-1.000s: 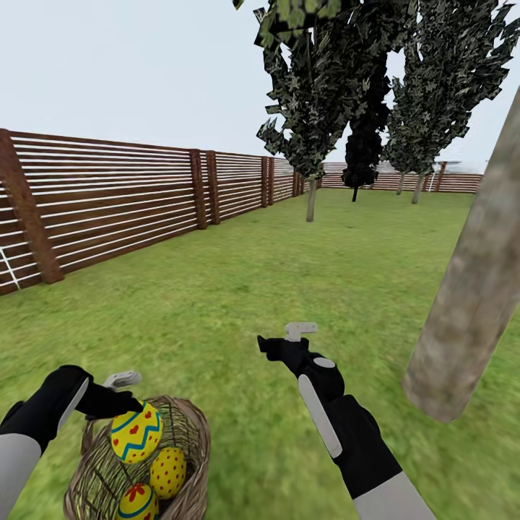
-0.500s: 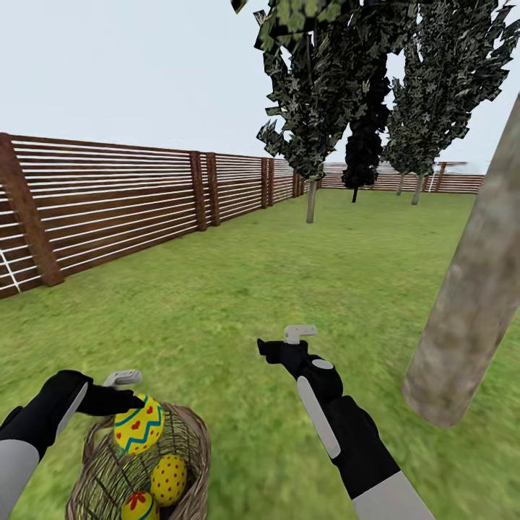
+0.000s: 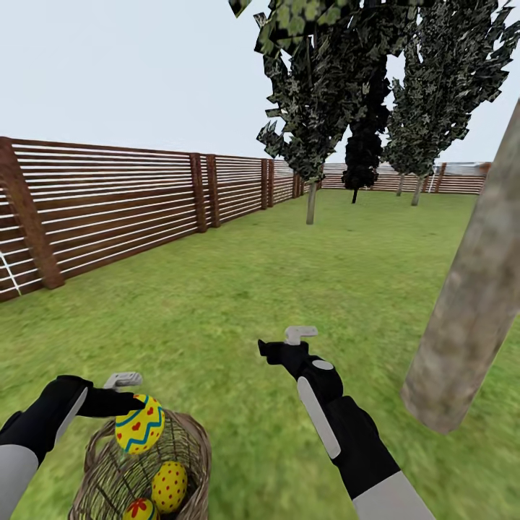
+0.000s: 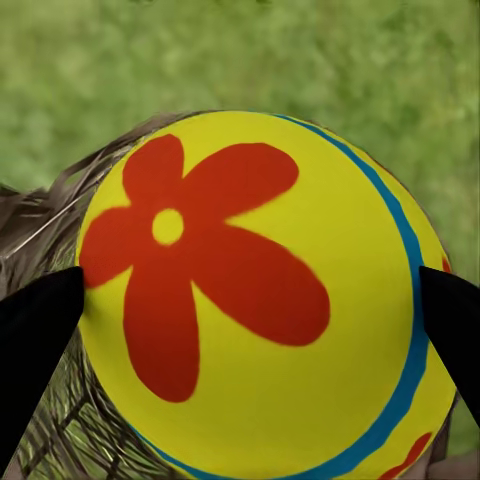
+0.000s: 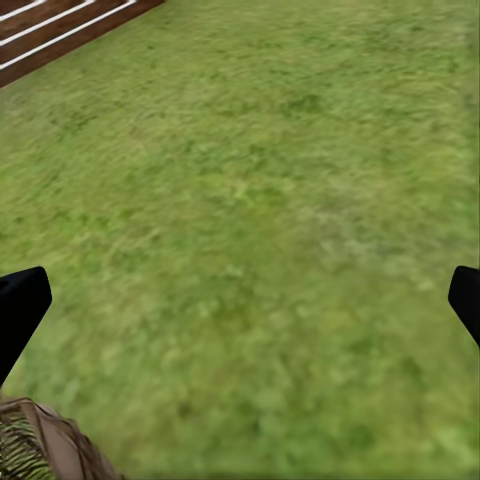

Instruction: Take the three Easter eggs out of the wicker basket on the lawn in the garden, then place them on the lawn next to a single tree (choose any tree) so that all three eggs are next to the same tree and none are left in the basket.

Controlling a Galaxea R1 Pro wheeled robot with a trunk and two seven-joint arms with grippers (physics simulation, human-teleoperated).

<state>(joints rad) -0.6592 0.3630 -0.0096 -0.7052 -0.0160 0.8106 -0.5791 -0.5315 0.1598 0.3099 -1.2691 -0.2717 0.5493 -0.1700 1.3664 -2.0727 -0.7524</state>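
Note:
The wicker basket [image 3: 189, 440] stands on the lawn [image 3: 289, 274] at the bottom left of the head view. My left gripper [image 3: 137, 412] is shut on a yellow Easter egg [image 3: 140, 424] with blue zigzag bands, held just above the basket's rim. In the left wrist view that egg [image 4: 260, 300] shows a big red flower between the two dark fingers. Two more eggs lie inside the basket: a red-dotted one [image 3: 169, 484] and one [image 3: 140, 510] at the frame's edge. My right gripper [image 3: 285, 347] hovers open over bare grass. The thick leaning trunk of the tree [image 3: 473, 303] rises at the right.
A brown slat fence [image 3: 130, 195] runs along the left and far side. Thin-trunked trees [image 3: 312, 144] and a dark narrow tree [image 3: 361, 155] stand far back. A bit of the basket's rim [image 5: 40, 445] shows in the right wrist view. Open grass lies between my arms and the trunk.
The basket and the eggs inside it have dropped lower in the head view while the gripped egg stays near the gripper. The right arm has barely moved.

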